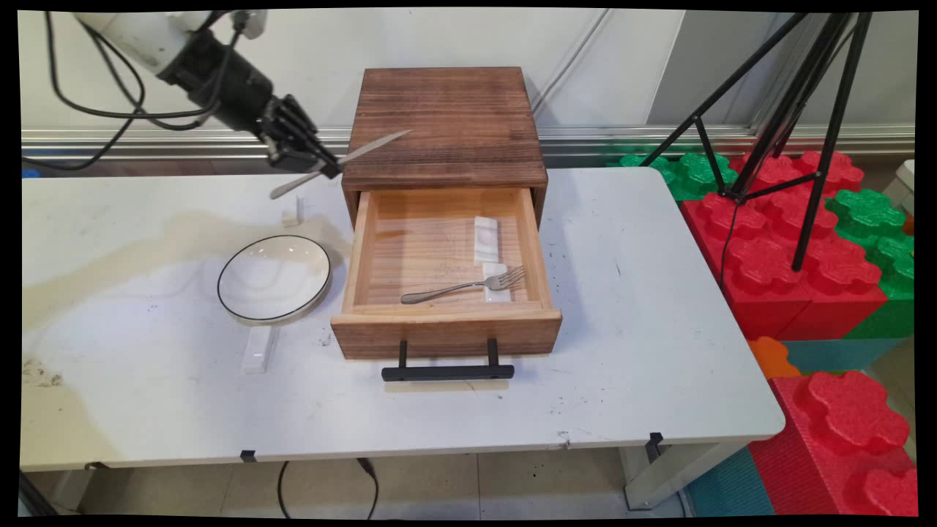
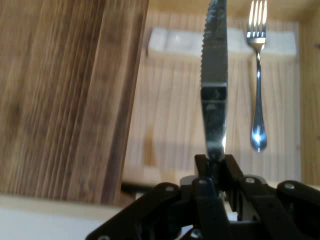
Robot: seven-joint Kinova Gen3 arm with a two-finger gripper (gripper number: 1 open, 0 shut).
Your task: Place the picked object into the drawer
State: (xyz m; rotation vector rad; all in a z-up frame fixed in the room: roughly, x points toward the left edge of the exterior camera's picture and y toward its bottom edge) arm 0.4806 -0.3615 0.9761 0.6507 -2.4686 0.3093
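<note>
My gripper (image 1: 328, 166) is shut on a table knife (image 1: 366, 150) and holds it in the air at the upper left corner of the wooden drawer box (image 1: 446, 124). The knife's blade points right over the box top and its handle sticks out to the lower left. In the hand view the gripper (image 2: 216, 160) clamps the serrated knife (image 2: 214, 85), which points over the open drawer (image 2: 190, 125). A fork (image 1: 463, 286) lies in the open drawer (image 1: 366, 241), its tines on a white rest (image 1: 496, 284). A second white rest (image 1: 485, 238) lies behind it. The fork (image 2: 257, 75) shows right of the blade.
A white plate with a dark rim (image 1: 274, 278) sits left of the drawer. Small white rests lie near it, one in front (image 1: 257, 350) and one behind (image 1: 291, 214). The drawer's black handle (image 1: 447, 371) juts toward the table's front edge. Red and green foam blocks (image 1: 805, 241) and a tripod (image 1: 798, 110) stand to the right.
</note>
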